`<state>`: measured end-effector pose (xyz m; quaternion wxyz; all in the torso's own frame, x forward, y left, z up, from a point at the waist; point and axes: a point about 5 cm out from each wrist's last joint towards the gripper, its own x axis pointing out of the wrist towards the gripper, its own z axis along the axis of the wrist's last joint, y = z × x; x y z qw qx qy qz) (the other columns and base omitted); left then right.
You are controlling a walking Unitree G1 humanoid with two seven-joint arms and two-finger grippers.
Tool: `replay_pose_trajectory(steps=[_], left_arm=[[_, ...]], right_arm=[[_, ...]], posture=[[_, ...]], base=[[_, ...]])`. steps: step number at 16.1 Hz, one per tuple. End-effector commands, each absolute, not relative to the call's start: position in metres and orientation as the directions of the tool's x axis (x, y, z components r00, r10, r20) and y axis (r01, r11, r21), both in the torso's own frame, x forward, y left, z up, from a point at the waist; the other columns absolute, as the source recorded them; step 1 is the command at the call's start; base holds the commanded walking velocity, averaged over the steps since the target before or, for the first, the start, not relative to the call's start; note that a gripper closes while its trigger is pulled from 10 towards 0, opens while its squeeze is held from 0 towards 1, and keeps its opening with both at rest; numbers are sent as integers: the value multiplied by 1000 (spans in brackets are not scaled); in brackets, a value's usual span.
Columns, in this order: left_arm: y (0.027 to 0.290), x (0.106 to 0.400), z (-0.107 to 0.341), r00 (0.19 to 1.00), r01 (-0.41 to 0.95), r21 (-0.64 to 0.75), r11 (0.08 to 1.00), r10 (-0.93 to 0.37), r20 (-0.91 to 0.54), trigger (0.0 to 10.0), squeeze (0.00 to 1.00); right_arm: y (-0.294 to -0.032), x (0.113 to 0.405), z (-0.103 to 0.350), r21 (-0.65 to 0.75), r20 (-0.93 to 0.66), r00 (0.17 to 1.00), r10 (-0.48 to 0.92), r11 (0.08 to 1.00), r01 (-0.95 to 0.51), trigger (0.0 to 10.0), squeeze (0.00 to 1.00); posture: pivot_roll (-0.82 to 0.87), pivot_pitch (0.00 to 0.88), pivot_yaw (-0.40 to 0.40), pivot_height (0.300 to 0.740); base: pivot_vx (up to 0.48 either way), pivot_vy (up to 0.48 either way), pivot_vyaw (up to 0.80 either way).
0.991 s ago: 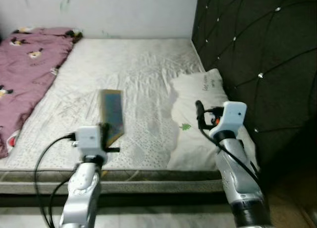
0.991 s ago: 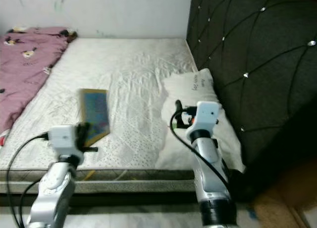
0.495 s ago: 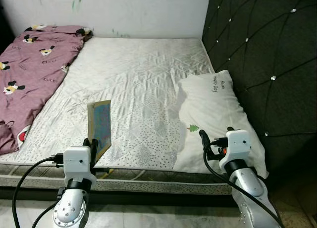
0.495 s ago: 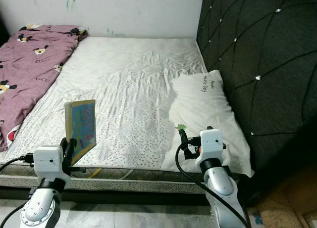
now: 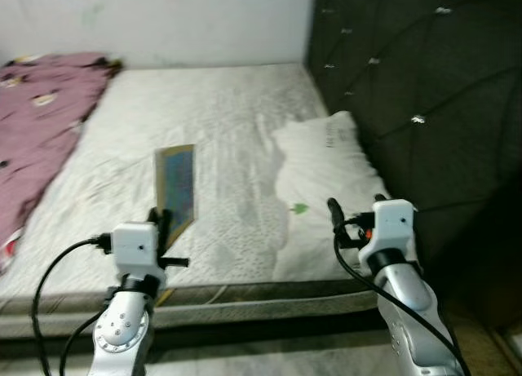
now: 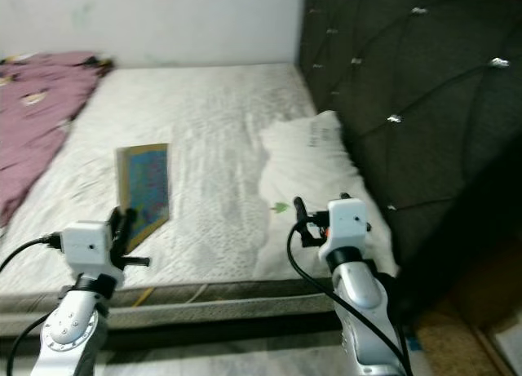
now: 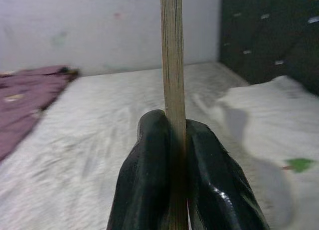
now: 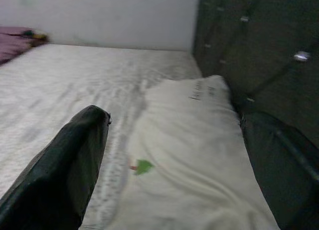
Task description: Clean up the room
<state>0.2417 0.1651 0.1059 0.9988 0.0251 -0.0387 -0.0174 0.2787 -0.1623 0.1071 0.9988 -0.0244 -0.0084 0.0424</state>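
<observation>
Left wrist view: thin picture book (image 7: pixel 172 65), held upright by its lower edge, left gripper (image 7: pixel 174 155) jaws clenched on it above the mattress (image 5: pixel 236 107) front edge. Likely light, stiff, slick-covered; grip on the open page edge. Right gripper (image 8: pixel 174 155) jaws spread, holding nothing, facing the pillow (image 8: pixel 194 140).

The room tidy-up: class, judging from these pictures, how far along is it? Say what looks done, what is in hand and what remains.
Done: nothing can be confirmed as put away. In hand: the left claw is shut on a thin book, held upright over the near edge of the bed. The right claw is open and holds nothing, near the white pillow. Left: placing the book somewhere, and probably the purple blanket bunched along one side of the bed.
</observation>
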Motion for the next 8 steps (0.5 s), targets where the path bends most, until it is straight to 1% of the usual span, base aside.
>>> replay_pose_trajectory(steps=[1, 4, 7, 8], left_arm=[[169, 242, 115, 993, 30, 57, 998, -37, 110, 10000, 0], [167, 241, 113, 994, 40, 39, 998, -44, 103, 10000, 0], [164, 242, 114, 994, 41, 19, 999, -43, 102, 10000, 0], [163, 241, 114, 994, 48, 17, 999, -49, 102, 10000, 0]], right_arm=[[-161, 279, 109, -42, 18, 996, 82, 996, -82, 10000, 0], [-159, 275, 109, -53, 8, 995, 98, 994, -98, 10000, 0], [-160, 278, 113, -57, 15, 995, 95, 994, -94, 10000, 0], [-159, 279, 115, -57, 21, 995, 96, 994, -95, 10000, 0]], posture=[[-18, 0, 46, 740], [-32, 18, 29, 740], [-31, 39, 29, 740], [-32, 41, 28, 740]], base=[[0, 0, 0], [0, 0, 0], [0, 0, 0], [251, 0, 0]])
